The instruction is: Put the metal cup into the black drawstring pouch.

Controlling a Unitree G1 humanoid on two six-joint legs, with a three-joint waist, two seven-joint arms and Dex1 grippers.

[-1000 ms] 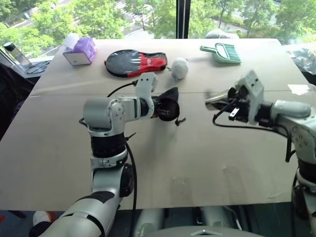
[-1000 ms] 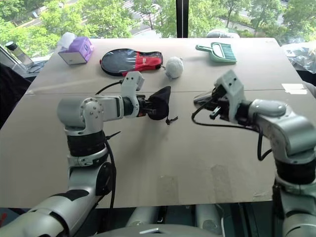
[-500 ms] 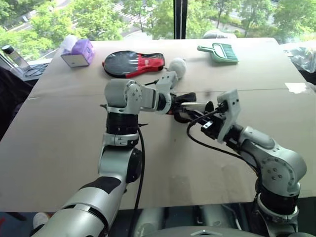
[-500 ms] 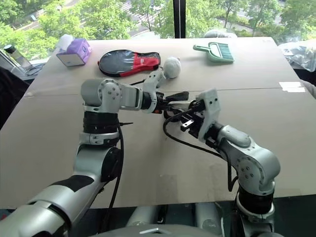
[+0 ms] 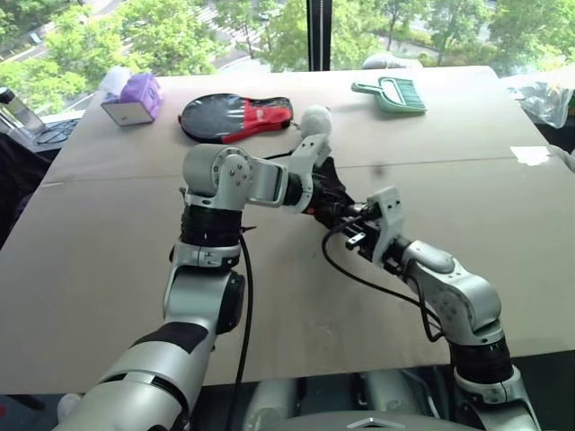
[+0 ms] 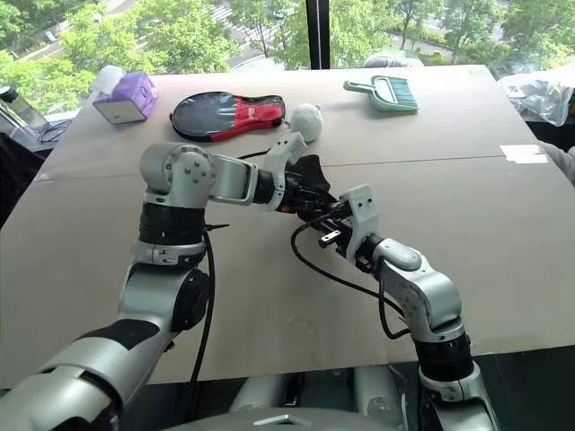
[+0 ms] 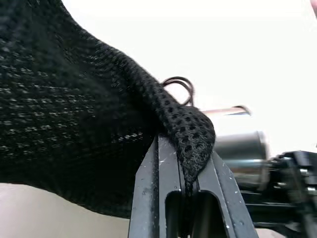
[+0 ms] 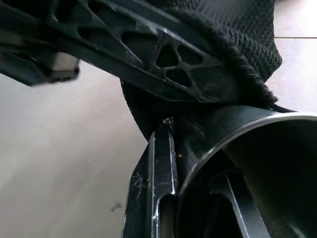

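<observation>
Two robot arms meet over the middle of a wide, pale brown table (image 5: 108, 269) set before a window with green trees beyond. The left gripper (image 7: 185, 186) has its two black fingers pinched tight on a fold of the black drawstring pouch (image 5: 331, 187), holding the soft mesh bag up off the tabletop. The right gripper (image 5: 352, 218) is clamped on the metal cup (image 8: 247, 163): one finger lies against the outside of the shiny wall and the other sits inside the rim. The cup lies roughly level, pressed right up against the hanging fabric of the pouch, its open rim turned back toward the right wrist. From the left wrist, the cup's silver side (image 7: 237, 148) shows just past the edge of the bag. A thin cord loop (image 7: 179, 87) pokes out beside the fabric. Along the far side of the table sit a purple tissue box (image 5: 133, 97), a black-and-red paddle cover (image 5: 235, 117), a white ball (image 5: 315, 118) just behind the left arm, and a green dustpan with brush (image 5: 392, 92).
</observation>
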